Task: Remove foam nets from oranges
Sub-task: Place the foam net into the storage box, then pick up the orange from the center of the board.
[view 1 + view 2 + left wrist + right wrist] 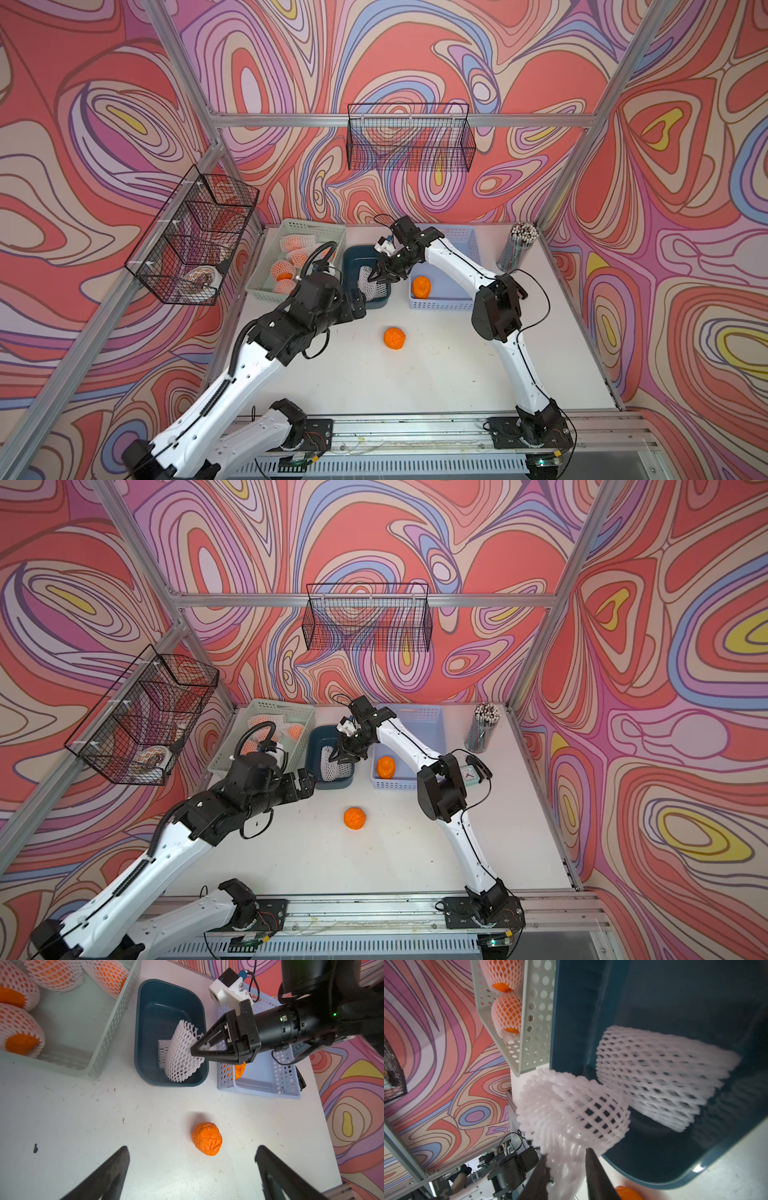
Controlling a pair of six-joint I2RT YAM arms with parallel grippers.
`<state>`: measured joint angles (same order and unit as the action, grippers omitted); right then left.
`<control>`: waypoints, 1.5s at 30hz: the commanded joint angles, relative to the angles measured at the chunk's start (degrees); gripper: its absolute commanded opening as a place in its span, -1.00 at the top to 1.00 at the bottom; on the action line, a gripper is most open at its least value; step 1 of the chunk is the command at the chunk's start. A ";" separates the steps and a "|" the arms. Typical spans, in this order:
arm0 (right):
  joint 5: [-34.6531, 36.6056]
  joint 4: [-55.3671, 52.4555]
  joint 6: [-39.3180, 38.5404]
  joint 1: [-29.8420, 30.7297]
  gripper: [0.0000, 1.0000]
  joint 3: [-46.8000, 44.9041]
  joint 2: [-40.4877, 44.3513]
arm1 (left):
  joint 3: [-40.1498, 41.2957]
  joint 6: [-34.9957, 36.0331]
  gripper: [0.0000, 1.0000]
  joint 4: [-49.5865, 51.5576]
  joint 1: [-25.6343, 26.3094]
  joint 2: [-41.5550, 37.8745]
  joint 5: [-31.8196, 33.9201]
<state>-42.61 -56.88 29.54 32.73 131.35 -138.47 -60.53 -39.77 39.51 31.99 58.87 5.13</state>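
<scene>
Walls (415, 50) printed with red, lilac and blue swirls close the cell in on three sides, edged by an aluminium frame (291, 120). A white table (436, 374), scuffed and speckled, fills the bottom of it. A black wire basket (409, 137) hangs on the back wall and a second wire basket (191, 237) on the left one. Along the table's far edge stand a pale green basket (311, 226), a dark blue tub (357, 251) and a lilac basket (440, 303), side by side. A cup of pencils (517, 249) stands in the far right corner.

The right gripper (566, 1167) reaches over the tub's right side. Its jaws stand part-way apart with one end of a foam net (571, 1109) between them. The net is blurred, and I cannot tell whether the jaws press on it. The rest of this net hangs into the tub, against a second net (660, 1076) lying on the tub's floor.

The left gripper (190, 1153) hovers over the table by the tub's near left corner, spread wide and empty. A bare orange (206, 1138) lies on the table just ahead of it, touching neither finger. Another orange (421, 286) sits in the lilac basket's near left corner. Netted oranges (18, 1030) lie in the green basket.
</scene>
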 commanded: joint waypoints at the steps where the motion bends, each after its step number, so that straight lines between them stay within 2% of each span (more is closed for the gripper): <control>1: 0.29 -1.84 -0.31 -0.27 0.12 1.64 -0.30 | -2.67 0.67 -0.92 3.28 -2.37 5.33 -0.43; 5: 0.49 -1.01 -0.08 -0.48 -0.13 1.58 0.44 | -3.86 0.26 -0.87 1.52 -4.76 10.53 -4.21; 14: 2.45 3.94 0.78 -0.56 -0.51 -1.60 6.29 | -6.23 -0.08 -0.84 -0.60 -9.09 16.29 -7.75; 21: 3.99 5.95 0.20 -0.65 -0.60 -5.15 12.88 | -8.86 1.43 -0.83 -1.21 -11.94 19.63 -10.16; 25: 7.09 3.30 -2.69 -0.64 -0.62 -13.48 20.29 | -11.43 3.35 -0.84 -1.01 -12.44 20.02 -10.57; 32: 11.91 3.78 -8.87 1.13 -0.78 -40.26 40.11 | -13.22 4.57 -0.91 -1.82 -12.63 14.42 -11.59; 36: 13.44 8.19 -9.41 3.64 -0.86 -53.39 46.97 | -12.16 2.86 -0.98 -0.74 -12.65 9.25 -11.87; 40: 13.52 15.94 -8.24 5.08 -0.97 -61.76 48.89 | -10.59 3.11 -1.00 1.56 -12.64 2.53 -12.76; 45: 13.16 22.08 -8.29 7.73 -0.97 -64.15 45.35 | -8.51 2.68 -1.00 7.86 -12.61 -6.59 -11.82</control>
<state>-30.15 -41.60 21.87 39.00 67.61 -91.68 -70.28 -36.69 41.01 19.77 55.42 -7.07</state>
